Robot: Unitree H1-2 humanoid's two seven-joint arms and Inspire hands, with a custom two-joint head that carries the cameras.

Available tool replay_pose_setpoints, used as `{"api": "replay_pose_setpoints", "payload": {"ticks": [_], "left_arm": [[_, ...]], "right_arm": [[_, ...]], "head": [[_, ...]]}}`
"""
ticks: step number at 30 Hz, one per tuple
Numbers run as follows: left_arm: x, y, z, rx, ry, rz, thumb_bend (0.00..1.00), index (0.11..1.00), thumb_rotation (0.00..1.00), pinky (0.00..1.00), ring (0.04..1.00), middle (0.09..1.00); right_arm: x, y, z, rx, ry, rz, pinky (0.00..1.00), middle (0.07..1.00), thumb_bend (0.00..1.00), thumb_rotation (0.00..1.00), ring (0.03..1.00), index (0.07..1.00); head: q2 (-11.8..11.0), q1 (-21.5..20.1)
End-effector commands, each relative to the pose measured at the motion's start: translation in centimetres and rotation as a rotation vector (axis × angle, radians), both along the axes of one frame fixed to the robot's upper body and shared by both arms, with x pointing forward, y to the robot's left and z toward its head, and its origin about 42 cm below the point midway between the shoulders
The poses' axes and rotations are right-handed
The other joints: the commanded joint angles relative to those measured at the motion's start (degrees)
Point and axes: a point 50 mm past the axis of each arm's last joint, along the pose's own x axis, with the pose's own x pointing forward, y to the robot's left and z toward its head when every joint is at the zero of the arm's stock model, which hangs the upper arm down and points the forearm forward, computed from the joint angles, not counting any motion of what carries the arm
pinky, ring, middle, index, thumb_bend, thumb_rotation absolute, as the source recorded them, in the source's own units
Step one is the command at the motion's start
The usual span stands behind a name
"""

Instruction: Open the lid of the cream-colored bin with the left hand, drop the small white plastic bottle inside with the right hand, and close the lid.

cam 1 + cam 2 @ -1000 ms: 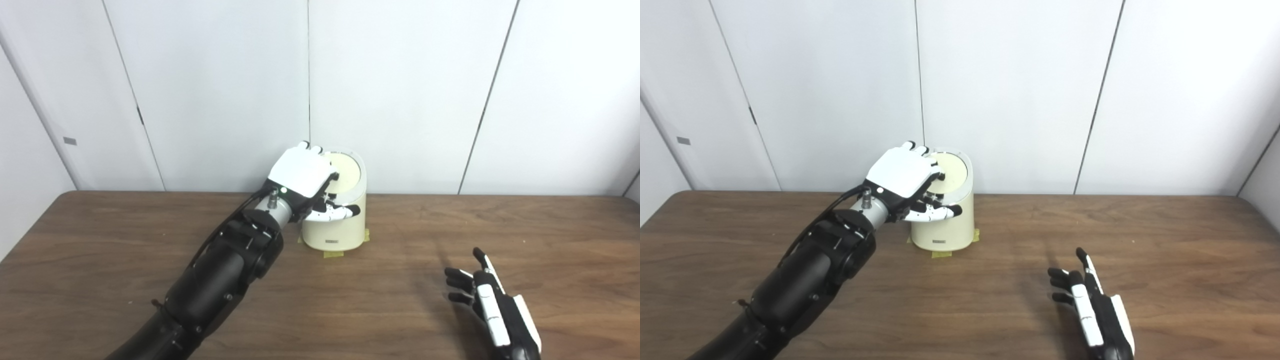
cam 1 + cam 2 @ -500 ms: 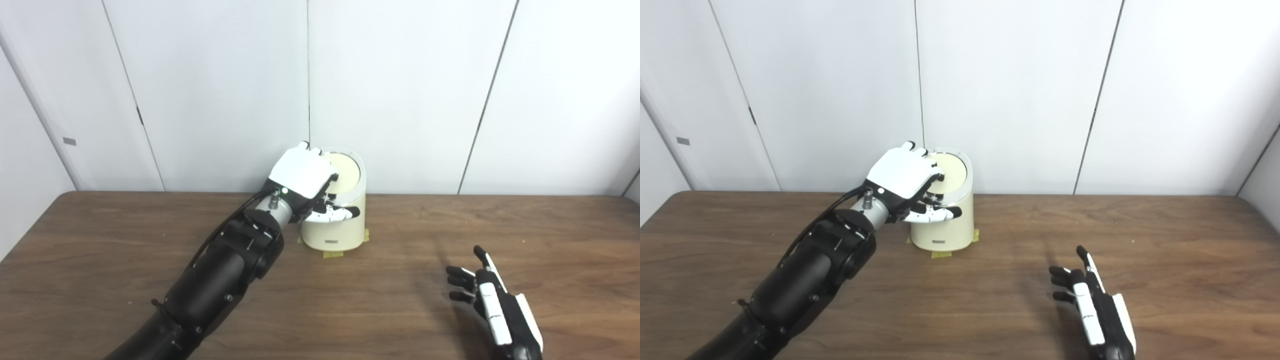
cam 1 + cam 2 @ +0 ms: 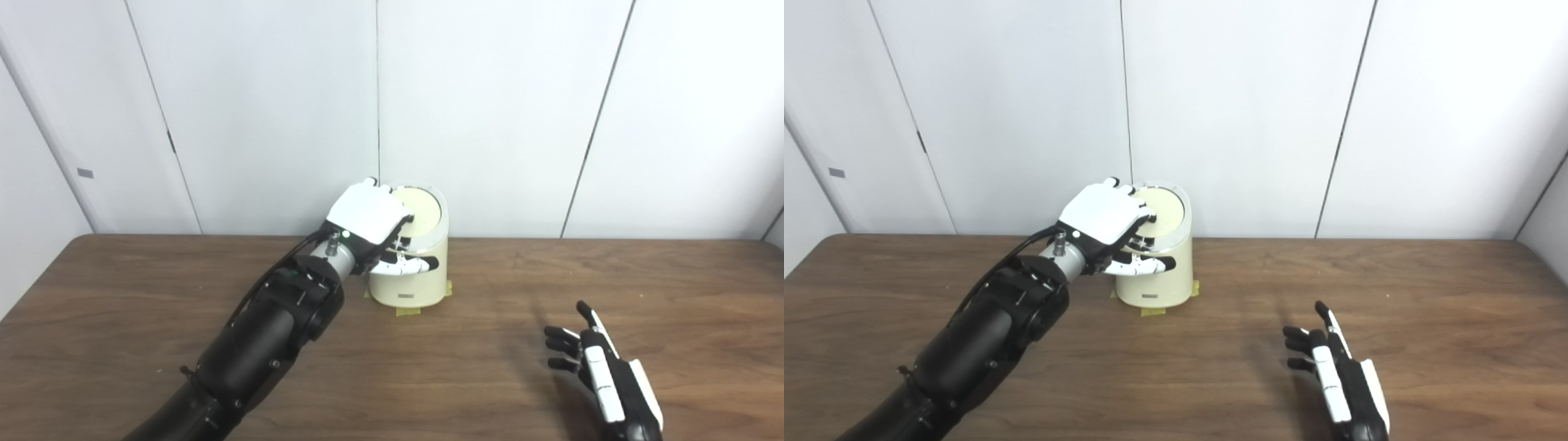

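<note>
- Since a second ago the left hand (image 3: 369, 213) has drawn back a little toward its own arm and dropped slightly, while the right hand (image 3: 603, 367) has barely shifted.
- Beneath the left hand's fingers sits the cream-colored bin (image 3: 411, 278), its lid (image 3: 422, 209) lying flat and closed; the fingers curl over the lid's near edge and the thumb stretches across the bin's front just below the rim.
- Whether the left hand actually grips anything cannot be told; it looks draped on the lid rather than clamped.
- Well to the right of the bin, the right hand hovers above the table (image 3: 122, 318) with fingers partly curled and nothing in it.
- No small white plastic bottle shows anywhere on the table or in either hand; with the lid down, it is probably already inside the bin, though that is only a judgement.
- A retreating left hand and a shut lid suggest the closing step is about finished, with only the release left.
- Yellow tape (image 3: 407, 311) holds the bin's base, so pulling away should not drag it.
</note>
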Motion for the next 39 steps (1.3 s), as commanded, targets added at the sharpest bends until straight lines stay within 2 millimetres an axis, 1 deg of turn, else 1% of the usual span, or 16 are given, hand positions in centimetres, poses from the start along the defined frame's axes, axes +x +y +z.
{"api": "replay_pose_setpoints", "payload": {"ticks": [1, 6, 14, 16, 17, 21, 23, 25, 27, 29, 31, 33, 36, 37, 39], "left_arm": [[-0.1, 1.5, -2.7, 0.074, 0.135, 0.027, 0.61, 0.817, 1.0, 1.0, 0.943, 0.882], [0.0, 2.2, -1.9, 0.02, 0.102, 0.025, 0.6, 0.83, 1.0, 0.99, 0.936, 0.874], [0.1, 3.3, 1.3, -0.088, -0.012, 0.008, 0.55, 0.849, 1.0, 0.98, 0.925, 0.858], [0.0, 3.6, 2.0, -0.117, -0.048, -0.002, 0.54, 0.846, 1.0, 0.96, 0.913, 0.851], [0.0, 3.7, 2.3, -0.133, -0.064, -0.007, 0.52, 0.84, 1.0, 0.94, 0.899, 0.844], [-0.1, 4.4, 3.1, -0.207, -0.1, -0.013, 0.48, 0.837, 1.0, 0.92, 0.896, 0.847], [-0.1, 4.9, 3.3, -0.269, -0.119, -0.01, 0.47, 0.835, 0.98, 0.9, 0.887, 0.842], [-0.2, 5.5, 3.3, -0.344, -0.144, -0.008, 0.46, 0.838, 0.91, 0.85, 0.872, 0.839], [-0.5, 5.9, 3.3, -0.428, -0.159, -0.005, 0.45, 0.842, 0.87, 0.82, 0.859, 0.839], [-1.0, 6.4, 3.3, -0.545, -0.155, 0.005, 0.45, 0.861, 0.87, 0.82, 0.868, 0.854], [-1.5, 6.8, 3.2, -0.65, -0.162, 0.014, 0.44, 0.866, 0.85, 0.79, 0.863, 0.86], [-2.1, 7.3, 3.0, -0.721, -0.17, 0.02, 0.41, 0.864, 0.86, 0.76, 0.855, 0.86], [-3.1, 7.9, 2.6, -0.788, -0.151, 0.034, 0.39, 0.862, 0.88, 0.77, 0.867, 0.869], [-3.5, 8.0, 2.4, -0.834, -0.125, 0.049, 0.38, 0.863, 0.88, 0.78, 0.875, 0.874], [-4.7, 8.3, 1.8, -0.928, -0.07, 0.081, 0.38, 0.879, 0.88, 0.85, 0.909, 0.897]], "right_arm": [[0.4, 0.3, 1.6, -0.003, -0.077, 0.009, 0.67, 0.766, 0.59, 1.0, 0.772, 0.954], [0.7, 0.4, 1.5, 0.0, -0.08, 0.013, 0.66, 0.758, 0.59, 1.0, 0.765, 0.951], [1.0, 0.4, 1.5, -0.005, -0.077, 0.023, 0.67, 0.752, 0.56, 1.0, 0.763, 0.949], [1.0, 0.4, 1.5, -0.005, -0.076, 0.023, 0.67, 0.751, 0.55, 1.0, 0.767, 0.953], [1.0, 0.3, 1.5, -0.002, -0.076, 0.024, 0.67, 0.75, 0.54, 1.0, 0.767, 0.952], [1.1, 0.3, 1.5, -0.004, -0.076, 0.031, 0.67, 0.744, 0.53, 1.0, 0.762, 0.95], [1.1, 0.3, 1.5, -0.002, -0.075, 0.032, 0.68, 0.744, 0.53, 1.0, 0.765, 0.95], [1.1, 0.3, 1.5, -0.009, -0.075, 0.03, 0.67, 0.749, 0.52, 1.0, 0.769, 0.951], [1.1, 0.3, 1.5, -0.015, -0.076, 0.031, 0.66, 0.749, 0.52, 1.0, 0.765, 0.951], [1.0, 0.3, 1.5, -0.018, -0.077, 0.031, 0.66, 0.752, 0.52, 1.0, 0.763, 0.949], [1.0, 0.3, 1.6, -0.018, -0.077, 0.031, 0.66, 0.753, 0.52, 1.0, 0.762, 0.947], [1.1, 0.3, 1.6, -0.014, -0.077, 0.032, 0.67, 0.75, 0.53, 1.0, 0.765, 0.948], [1.1, 0.3, 1.6, -0.017, -0.079, 0.033, 0.66, 0.75, 0.53, 1.0, 0.763, 0.945], [1.1, 0.3, 1.6, -0.013, -0.081, 0.035, 0.66, 0.75, 0.53, 1.0, 0.761, 0.945], [1.1, 0.3, 1.7, -0.011, -0.084, 0.037, 0.66, 0.755, 0.54, 1.0, 0.763, 0.944]], "head": [[0.07, 0.0], [-0.23, 0.34], [-0.65, 0.78], [-0.69, 0.9], [-0.72, 0.94], [-0.76, 0.95], [-0.8, 1.04], [-0.8, 1.04], [-0.86, 0.98], [-0.86, 0.98], [-0.86, 0.98], [-0.72, 0.94], [-0.71, 0.85], [-0.71, 0.85], [-0.67, 0.87]]}}
